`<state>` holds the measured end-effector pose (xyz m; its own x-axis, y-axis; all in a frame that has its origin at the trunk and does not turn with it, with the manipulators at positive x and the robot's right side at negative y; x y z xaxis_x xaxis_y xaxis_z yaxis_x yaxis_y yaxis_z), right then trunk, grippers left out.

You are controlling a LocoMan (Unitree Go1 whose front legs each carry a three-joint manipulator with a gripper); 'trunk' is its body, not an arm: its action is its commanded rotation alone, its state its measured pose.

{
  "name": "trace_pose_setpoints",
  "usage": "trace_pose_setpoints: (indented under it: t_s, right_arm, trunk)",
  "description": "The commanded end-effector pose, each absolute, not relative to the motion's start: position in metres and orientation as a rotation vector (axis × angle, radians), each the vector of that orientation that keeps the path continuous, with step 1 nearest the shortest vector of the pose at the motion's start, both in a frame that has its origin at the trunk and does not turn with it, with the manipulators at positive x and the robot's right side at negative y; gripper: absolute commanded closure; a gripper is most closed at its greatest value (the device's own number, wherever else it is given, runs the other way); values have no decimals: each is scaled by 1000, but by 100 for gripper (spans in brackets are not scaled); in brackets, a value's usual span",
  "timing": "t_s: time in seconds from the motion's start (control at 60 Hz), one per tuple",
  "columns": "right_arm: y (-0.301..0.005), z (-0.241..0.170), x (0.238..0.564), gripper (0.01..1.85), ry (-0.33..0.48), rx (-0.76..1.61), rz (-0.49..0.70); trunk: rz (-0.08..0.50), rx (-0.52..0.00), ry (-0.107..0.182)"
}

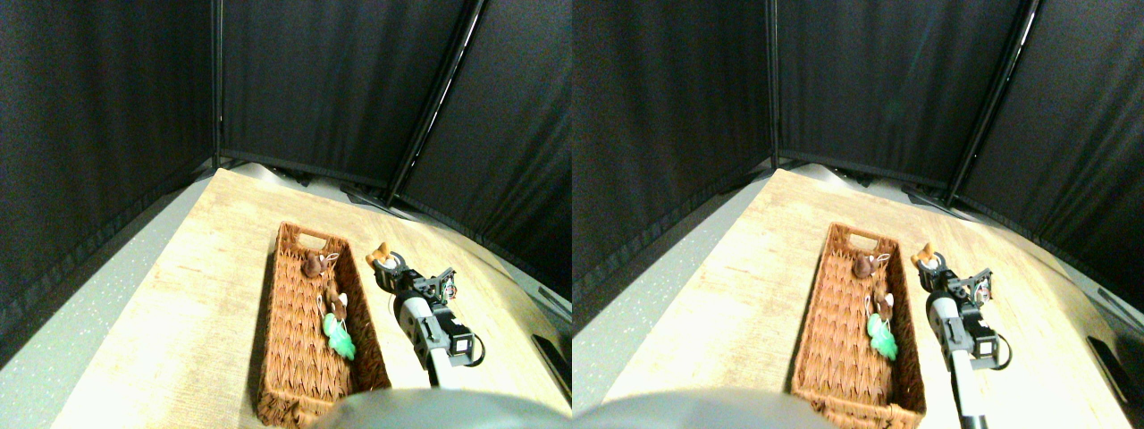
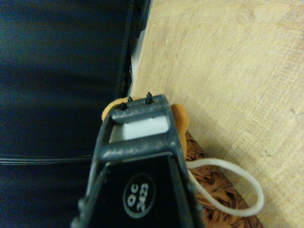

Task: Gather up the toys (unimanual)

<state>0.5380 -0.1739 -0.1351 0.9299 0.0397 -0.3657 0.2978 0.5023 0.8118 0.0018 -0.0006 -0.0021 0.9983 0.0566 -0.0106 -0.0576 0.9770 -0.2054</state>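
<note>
An orange-white toy [image 1: 379, 256] sits at the tip of my right gripper [image 1: 388, 267], just right of the far end of the long brown wicker basket [image 1: 268, 357]. The jaws are shut on it. In the wrist view the orange toy [image 2: 179, 119] peeks out on both sides of the dark jaw at the gripper [image 2: 137, 107], and its white string loop [image 2: 247, 190] hangs over a corner of the basket [image 2: 213, 187]. Inside the basket lie a brown toy [image 1: 315, 264], a second brown toy [image 1: 336, 302] and a green toy [image 1: 340, 340].
The basket rests on a pale wooden table [image 1: 197, 295]. Black curtain panels [image 1: 340, 80] close off the back and both sides. A grey speckled floor [image 1: 80, 322] runs along the table's left edge.
</note>
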Motion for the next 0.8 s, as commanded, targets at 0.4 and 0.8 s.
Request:
trace_pose_setpoints:
  t_s: [0.4,0.8]
  right_arm:
    - [-121,-124,553,180,402,1096,-61]
    - [-102,-136,548,180,461,1097,-26]
  trunk:
    - [127,-276,-28]
    - [154,-317,-34]
